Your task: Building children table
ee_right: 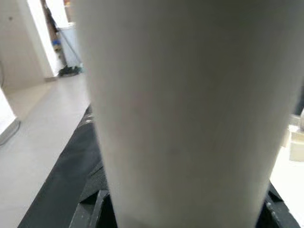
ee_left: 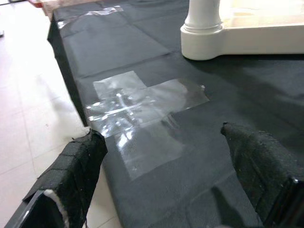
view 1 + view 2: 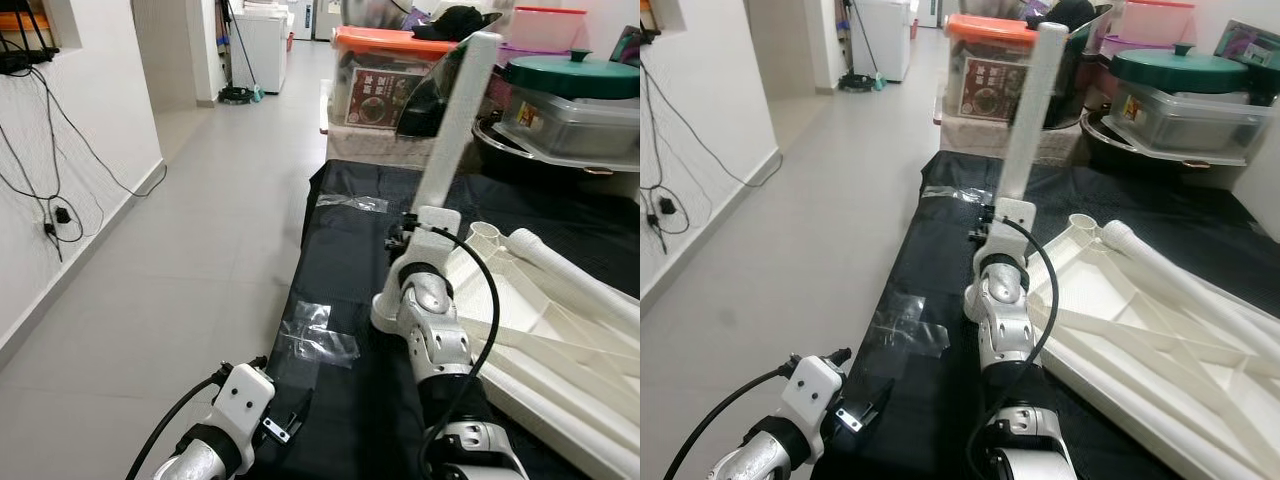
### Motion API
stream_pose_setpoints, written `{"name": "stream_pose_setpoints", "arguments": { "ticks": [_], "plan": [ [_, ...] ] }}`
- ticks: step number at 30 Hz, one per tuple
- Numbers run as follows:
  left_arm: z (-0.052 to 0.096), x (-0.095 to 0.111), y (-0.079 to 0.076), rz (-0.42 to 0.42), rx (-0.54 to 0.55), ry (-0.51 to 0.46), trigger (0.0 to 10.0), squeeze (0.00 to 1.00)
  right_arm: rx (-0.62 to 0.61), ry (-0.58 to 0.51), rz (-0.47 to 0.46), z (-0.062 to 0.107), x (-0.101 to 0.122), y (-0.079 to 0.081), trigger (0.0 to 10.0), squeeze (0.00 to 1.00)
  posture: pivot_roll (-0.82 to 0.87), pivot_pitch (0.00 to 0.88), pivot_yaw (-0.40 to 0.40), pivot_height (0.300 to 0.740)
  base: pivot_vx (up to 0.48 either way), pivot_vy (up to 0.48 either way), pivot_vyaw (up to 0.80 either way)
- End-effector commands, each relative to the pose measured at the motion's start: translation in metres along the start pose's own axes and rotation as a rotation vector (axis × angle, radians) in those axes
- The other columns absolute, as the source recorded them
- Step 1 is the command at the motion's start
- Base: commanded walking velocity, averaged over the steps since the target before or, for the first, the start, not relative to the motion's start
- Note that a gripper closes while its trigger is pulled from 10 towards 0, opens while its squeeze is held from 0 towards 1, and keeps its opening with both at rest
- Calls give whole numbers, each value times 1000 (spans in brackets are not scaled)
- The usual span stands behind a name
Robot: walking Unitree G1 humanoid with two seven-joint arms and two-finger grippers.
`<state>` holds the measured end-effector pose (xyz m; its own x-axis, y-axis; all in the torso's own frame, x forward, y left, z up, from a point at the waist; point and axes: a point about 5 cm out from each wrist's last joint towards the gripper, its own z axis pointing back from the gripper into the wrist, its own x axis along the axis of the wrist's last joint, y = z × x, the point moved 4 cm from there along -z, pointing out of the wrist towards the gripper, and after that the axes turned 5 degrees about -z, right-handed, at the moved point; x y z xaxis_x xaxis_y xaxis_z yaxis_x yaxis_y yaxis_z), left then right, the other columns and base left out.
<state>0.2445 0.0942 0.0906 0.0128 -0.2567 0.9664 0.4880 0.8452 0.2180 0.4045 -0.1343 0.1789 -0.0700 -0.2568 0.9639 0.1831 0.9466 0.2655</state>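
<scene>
While black cloth [image 3: 350, 290] spans the table top, right pincer [image 3: 425, 225] clamps table leg [image 3: 455, 120]; left pincer [image 2: 166, 180] apart.

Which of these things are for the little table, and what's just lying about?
For the job:
white table leg, upright in right gripper
upturned white tabletop
left gripper

Lying about:
orange-lidded box
green-lidded container
clear tape patch

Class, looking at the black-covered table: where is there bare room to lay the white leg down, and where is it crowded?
Free: the black cloth between the taped patch and the far storage boxes. Crowded: the upturned white tabletop, where the right gripper holds the leg.
</scene>
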Motion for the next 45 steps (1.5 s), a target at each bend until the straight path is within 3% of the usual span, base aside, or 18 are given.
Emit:
{"name": "stream_pose_setpoints", "arguments": {
  "ticks": [1,5,6,10,12,14,15,17,19,21,28,29,31,32,39,41,42,45],
  "plan": [
    [0,-3,-3,-1,-10,7,10000,0,80,96,-136,17,-32,33,10000,1000,154,0,-92,740,0,0,0],
    [1,-3,-4,2,-16,7,10000,0,215,22,-120,11,-14,39,10000,1000,150,0,-88,740,0,0,0],
    [0,-3,-4,3,-17,7,10000,0,257,16,-137,9,-9,39,10000,0,150,0,-88,740,0,0,0],
    [0,-3,-4,4,-19,7,10000,0,428,39,-196,3,-1,42,10000,0,148,0,-87,740,0,0,0],
    [0,-4,-4,4,-20,7,10000,0,636,86,-207,4,3,46,10000,0,148,0,-87,740,0,0,0],
    [0,-4,-4,4,-20,7,10000,0,636,86,-207,4,3,46,10000,0,148,0,-87,740,0,0,0],
    [-1,-3,-4,4,-21,6,10000,0,785,140,-187,8,3,47,10000,0,143,0,-85,740,0,0,0],
    [-1,-3,-4,4,-21,6,10000,0,785,140,-187,8,3,47,10000,0,143,0,-85,740,0,0,0],
    [-1,-3,-4,3,-22,6,10000,0,939,205,-159,13,2,47,10000,0,144,0,-85,740,0,0,0],
    [-2,-3,-3,1,-19,4,10000,0,1258,328,-127,30,4,49,10000,0,157,0,-94,740,0,0,0],
    [0,-3,-2,-4,-5,6,10000,0,1536,418,-77,48,6,67,10000,0,173,0,-101,740,0,0,0],
    [0,-3,-2,-4,-5,7,10000,0,1622,485,15,58,-5,71,7922,0,173,0,-98,740,0,0,0],
    [0,-3,-2,-4,-5,7,10000,0,1622,485,15,58,-5,71,7922,0,173,0,-98,740,0,0,0],
    [0,-3,-2,-3,-6,7,10000,0,1648,548,132,65,-22,71,0,0,174,0,-99,740,0,0,0],
    [0,-3,-3,-2,-8,8,10000,0,1520,475,237,52,-30,73,0,0,171,0,-96,740,0,0,0],
    [0,-3,-3,-1,-9,8,10000,0,1272,357,185,26,-22,73,0,0,171,0,-96,740,0,0,0],
    [0,-3,-3,-1,-9,8,10000,0,1272,357,185,26,-22,73,0,0,171,0,-96,740,0,0,0],
    [0,-3,-3,0,-9,8,10000,0,802,270,136,-13,-17,45,0,0,165,0,-98,740,0,0,0]
  ]
}}
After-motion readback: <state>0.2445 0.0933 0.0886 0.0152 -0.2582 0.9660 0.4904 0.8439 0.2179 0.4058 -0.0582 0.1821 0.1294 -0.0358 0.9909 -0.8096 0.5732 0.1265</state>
